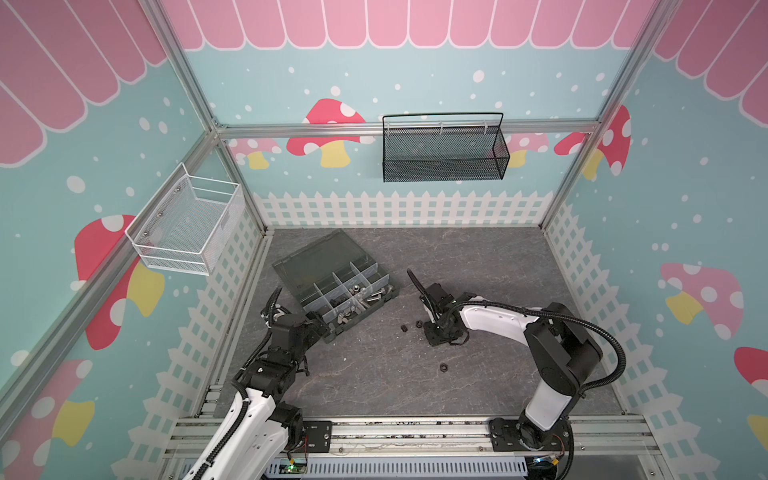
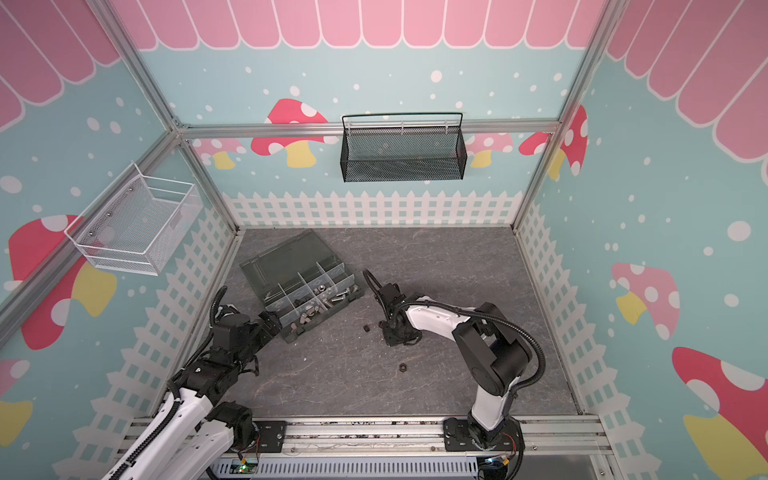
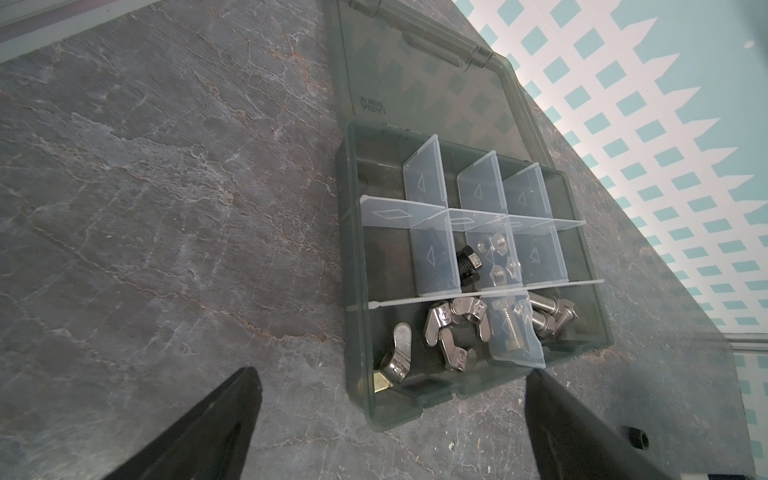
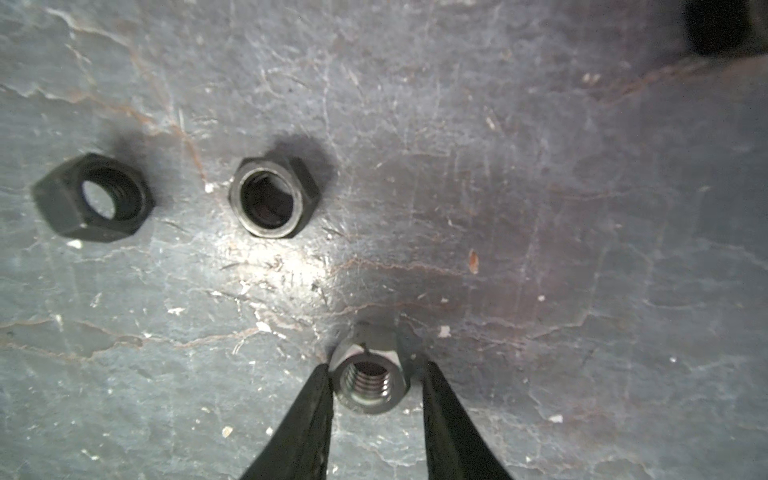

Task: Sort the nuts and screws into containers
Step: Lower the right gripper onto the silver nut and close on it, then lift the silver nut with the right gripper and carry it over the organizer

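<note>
The dark grey organizer box lies open at the table's left rear, its containers split by clear dividers. Inside are silver screws, a black screw, silver wing nuts and silver hex nuts. My left gripper is open at the box's near corner and holds nothing. My right gripper points down at the table, its jaws straddling a silver nut. One finger touches it; a gap shows at the other. Two black nuts lie just beyond.
A third black nut lies alone nearer the front. A white wire basket hangs on the left wall and a black mesh basket on the back wall. An aluminium rail runs along the table's front edge.
</note>
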`<control>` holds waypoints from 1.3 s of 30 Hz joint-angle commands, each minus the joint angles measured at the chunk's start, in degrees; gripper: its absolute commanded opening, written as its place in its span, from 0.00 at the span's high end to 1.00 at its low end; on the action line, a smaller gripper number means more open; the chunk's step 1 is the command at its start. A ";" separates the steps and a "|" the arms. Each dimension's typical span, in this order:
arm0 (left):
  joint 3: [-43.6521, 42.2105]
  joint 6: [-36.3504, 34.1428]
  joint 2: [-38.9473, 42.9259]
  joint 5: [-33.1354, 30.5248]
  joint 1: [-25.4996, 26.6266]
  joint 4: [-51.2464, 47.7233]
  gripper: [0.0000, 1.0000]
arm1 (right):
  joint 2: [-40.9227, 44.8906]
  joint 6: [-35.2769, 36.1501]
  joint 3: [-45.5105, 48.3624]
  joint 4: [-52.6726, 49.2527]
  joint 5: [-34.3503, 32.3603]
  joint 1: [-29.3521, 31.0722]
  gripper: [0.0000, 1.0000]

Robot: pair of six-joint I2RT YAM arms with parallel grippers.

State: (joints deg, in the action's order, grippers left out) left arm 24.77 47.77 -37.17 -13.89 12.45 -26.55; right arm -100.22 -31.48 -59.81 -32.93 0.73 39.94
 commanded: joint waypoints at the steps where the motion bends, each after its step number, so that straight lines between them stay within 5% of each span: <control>1: 0.01 0.92 0.46 -0.22 -0.27 -0.36 0.00 | -1.76 0.47 -0.66 -0.12 0.18 -0.22 0.65; 18: 0.00 1.01 1.28 -0.26 -0.27 -0.79 0.00 | -1.68 1.33 -0.64 0.91 1.59 -0.17 0.88; 39: -0.08 1.27 0.76 -0.27 -0.32 -0.38 0.00 | 2.52 4.18 -7.18 2.02 -0.50 1.36 0.95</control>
State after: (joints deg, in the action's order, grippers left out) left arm 24.77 47.79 -36.49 -13.89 12.45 -26.74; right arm -98.89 -28.80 -64.79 -31.68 0.89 40.71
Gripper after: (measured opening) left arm 0.996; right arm 0.240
